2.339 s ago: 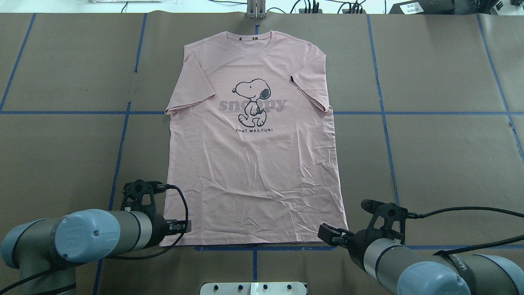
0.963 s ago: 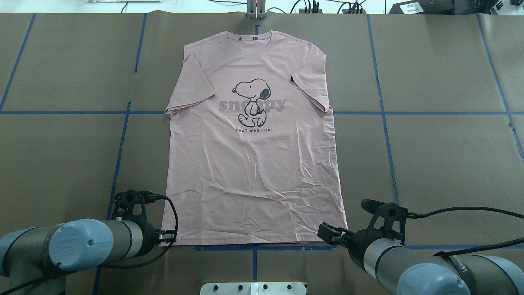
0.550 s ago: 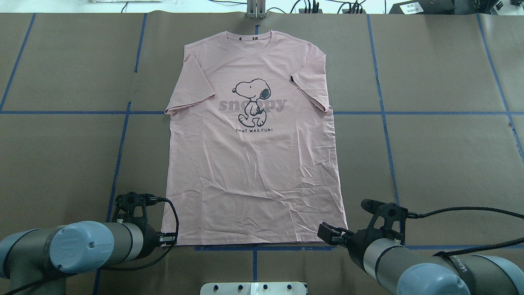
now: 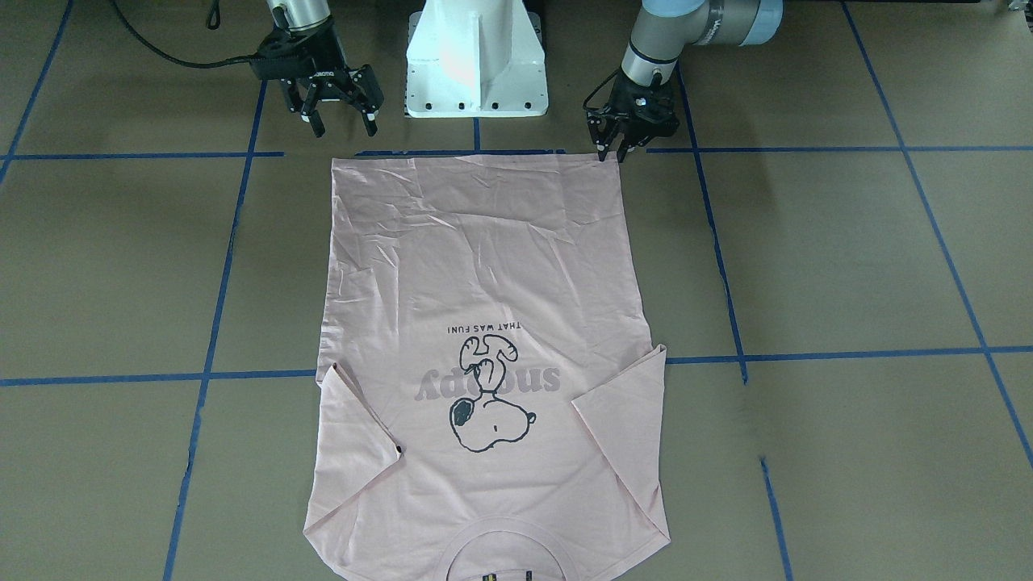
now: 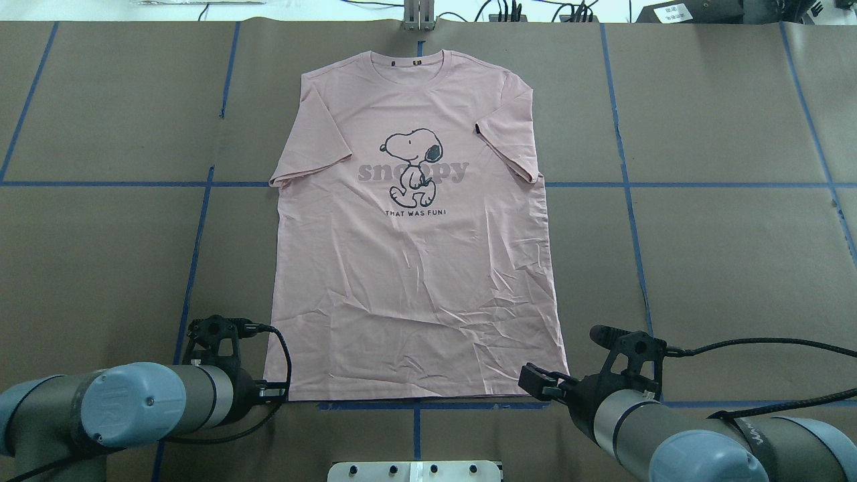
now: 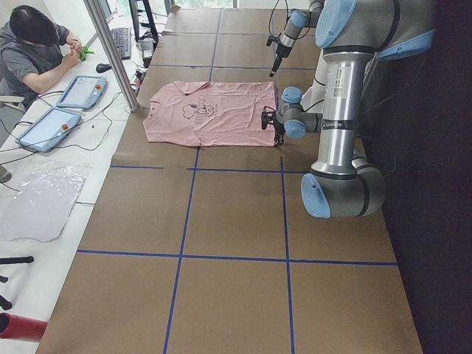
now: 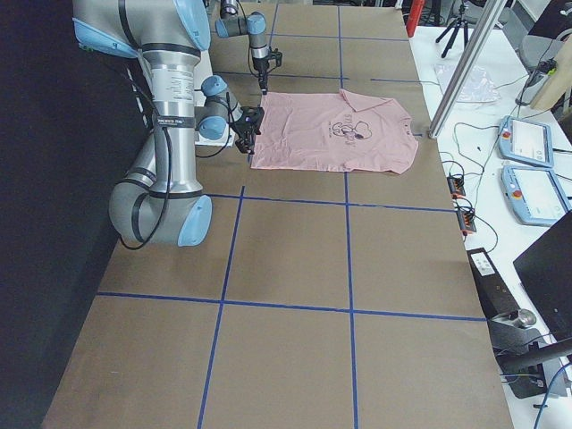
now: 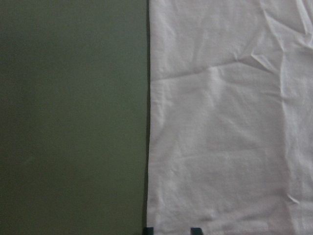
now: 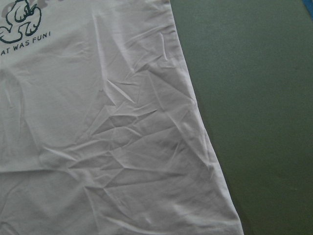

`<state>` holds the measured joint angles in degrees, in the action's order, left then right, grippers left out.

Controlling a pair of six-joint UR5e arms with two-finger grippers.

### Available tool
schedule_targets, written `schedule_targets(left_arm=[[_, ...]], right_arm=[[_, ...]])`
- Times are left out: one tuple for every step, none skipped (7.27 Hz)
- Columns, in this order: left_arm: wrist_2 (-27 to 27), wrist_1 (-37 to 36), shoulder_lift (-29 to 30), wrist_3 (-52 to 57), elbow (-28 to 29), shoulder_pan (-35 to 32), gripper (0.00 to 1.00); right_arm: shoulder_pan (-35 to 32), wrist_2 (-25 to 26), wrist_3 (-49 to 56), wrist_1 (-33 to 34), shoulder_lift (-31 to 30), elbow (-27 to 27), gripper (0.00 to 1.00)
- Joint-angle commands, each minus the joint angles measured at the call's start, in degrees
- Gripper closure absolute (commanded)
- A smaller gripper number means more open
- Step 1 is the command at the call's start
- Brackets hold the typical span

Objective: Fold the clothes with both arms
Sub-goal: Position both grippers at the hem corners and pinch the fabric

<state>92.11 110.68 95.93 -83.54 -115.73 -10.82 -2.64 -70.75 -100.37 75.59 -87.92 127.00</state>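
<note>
Pale pink short-sleeved T-shirt (image 5: 415,281) with a black-outlined Snoopy cartoon lies flat and face up on the long brown paper-covered table (image 5: 723,268), which is marked off by blue tape lines. The collar points away from the robot, close to the table's far rim. The hem runs along the blue tape line nearest the robot. Brown paper stretches wide on both sides of the shirt, out toward the table ends.

The shirt's left side edge is straight, and the right one slants outward toward the hem, where the cloth is creased. Both sleeves angle down along the body, their cuffs reaching the crosswise tape line.

The grey jointed left arm (image 5: 127,405) with light-blue caps comes in low beside the hem's left corner. The matching right arm (image 5: 669,435) comes in beside the right corner. A white central pedestal (image 4: 476,56) stands between them, just behind the hem.

The black two-finger left gripper (image 4: 612,153) is down at the left hem corner. Its jaws are narrowly parted, and in the wrist view the fingertips (image 8: 149,230) sit on either side of a strip of flat cloth at the very edge. The black right gripper (image 4: 340,125) has its jaws spread wide, near the right corner but clear of the cloth.

A small dark tag (image 5: 477,128) marks the right sleeve seam.
</note>
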Motion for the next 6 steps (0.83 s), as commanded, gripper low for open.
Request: schedule_targets(left_arm=[[0.0, -0.1, 0.0, 0.0, 0.4, 0.0, 0.59], [0.0, -0.1, 0.0, 0.0, 0.5, 0.0, 0.59], [0.1, -0.2, 0.0, 1.1, 0.4, 0.0, 0.61], [0.1, -0.1, 0.0, 1.3, 0.4, 0.0, 0.85], [0.1, -0.1, 0.0, 1.4, 0.2, 0.0, 1.00], [0.0, 0.0, 0.3, 1.2, 0.1, 0.1, 1.00]], right_arm=[[0.0, 0.0, 0.0, 0.0, 0.1, 0.0, 0.00], [-0.1, 0.0, 0.0, 0.0, -0.1, 0.0, 0.00], [0.0, 0.0, 0.0, 0.0, 0.0, 0.0, 0.00], [0.0, 0.0, 0.1, 0.0, 0.0, 0.0, 0.00], [-0.1, 0.0, 0.1, 0.0, 0.0, 0.0, 0.00], [-0.1, -0.1, 0.3, 0.0, -0.1, 0.0, 0.00]])
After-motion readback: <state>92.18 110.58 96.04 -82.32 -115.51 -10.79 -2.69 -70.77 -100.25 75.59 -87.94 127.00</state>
